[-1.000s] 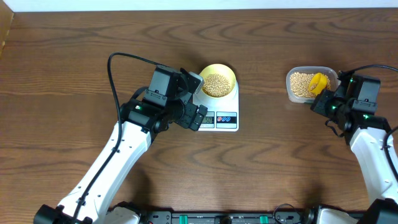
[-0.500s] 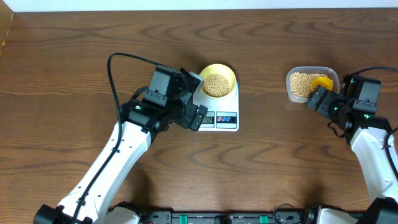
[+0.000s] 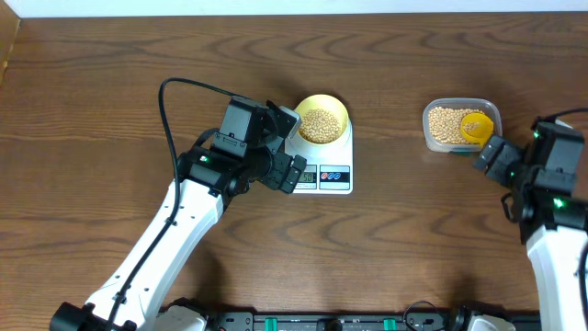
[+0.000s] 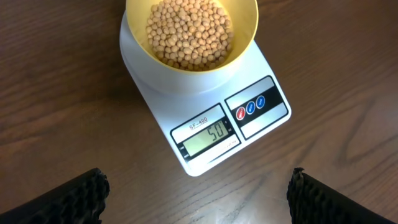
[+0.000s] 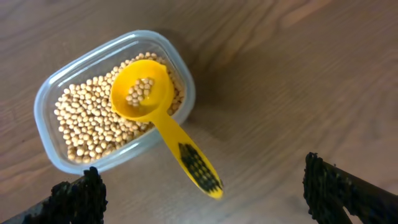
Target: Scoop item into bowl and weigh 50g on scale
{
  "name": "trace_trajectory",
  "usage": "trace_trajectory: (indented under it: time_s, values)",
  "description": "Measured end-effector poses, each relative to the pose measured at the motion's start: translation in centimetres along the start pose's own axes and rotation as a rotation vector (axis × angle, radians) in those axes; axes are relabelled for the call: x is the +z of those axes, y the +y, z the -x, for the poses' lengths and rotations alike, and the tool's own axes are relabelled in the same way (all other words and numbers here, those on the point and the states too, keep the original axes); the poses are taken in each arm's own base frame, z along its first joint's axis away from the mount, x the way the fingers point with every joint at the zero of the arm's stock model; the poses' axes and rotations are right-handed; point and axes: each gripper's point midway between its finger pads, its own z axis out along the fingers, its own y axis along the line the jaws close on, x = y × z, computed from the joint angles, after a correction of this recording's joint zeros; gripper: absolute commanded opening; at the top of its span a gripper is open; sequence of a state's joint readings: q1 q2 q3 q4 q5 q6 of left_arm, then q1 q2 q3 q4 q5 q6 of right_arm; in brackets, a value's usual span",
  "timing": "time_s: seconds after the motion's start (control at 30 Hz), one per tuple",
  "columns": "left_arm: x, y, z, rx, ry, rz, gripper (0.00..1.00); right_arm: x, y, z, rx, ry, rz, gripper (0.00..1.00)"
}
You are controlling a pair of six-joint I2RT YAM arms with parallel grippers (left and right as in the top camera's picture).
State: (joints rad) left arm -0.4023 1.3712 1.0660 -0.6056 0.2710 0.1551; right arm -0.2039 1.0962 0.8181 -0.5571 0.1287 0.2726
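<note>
Overhead: beans [image 3: 320, 124] fill the bowl [image 3: 342, 108], which sits on the scale [image 3: 335, 176].
Beans: probably light, loose and quick to roll; best moved by the scoop [image 5: 168, 130], gripped at its handle.
Left gripper [image 4: 199, 198]: wide, empty, near the scale.
Right gripper [image 5: 206, 199]: wide, empty; the scoop rests in the tub [image 5: 43, 93].

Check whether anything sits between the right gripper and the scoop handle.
Nothing visible does. The scoop lies in the tub, its handle sticking out over the rim toward the right gripper, whose jaws stand open; only bare table lies between.
</note>
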Motion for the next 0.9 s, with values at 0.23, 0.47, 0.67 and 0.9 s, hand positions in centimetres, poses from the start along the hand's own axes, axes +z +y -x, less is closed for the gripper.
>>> trace_trajectory:
  time_s: [0.23, 0.47, 0.67, 0.9]
  values:
    - [0.0, 0.0, 0.0, 0.000, 0.000, 0.000, 0.94, -3.8, 1.0, 0.0, -0.043, -0.050, 0.101, 0.99]
    - [0.0, 0.0, 0.0, 0.000, 0.000, 0.000, 0.94, -7.6, 0.9, -0.8, -0.140, -0.102, 0.144, 0.99]
    - [0.0, 0.0, 0.0, 0.000, 0.000, 0.000, 0.94, -8.8, 0.7, -1.6, -0.163, -0.106, 0.152, 0.99]
    - [0.0, 0.0, 0.0, 0.000, 0.000, 0.000, 0.94, -8.6, 0.3, -3.3, -0.174, -0.035, 0.142, 0.99]
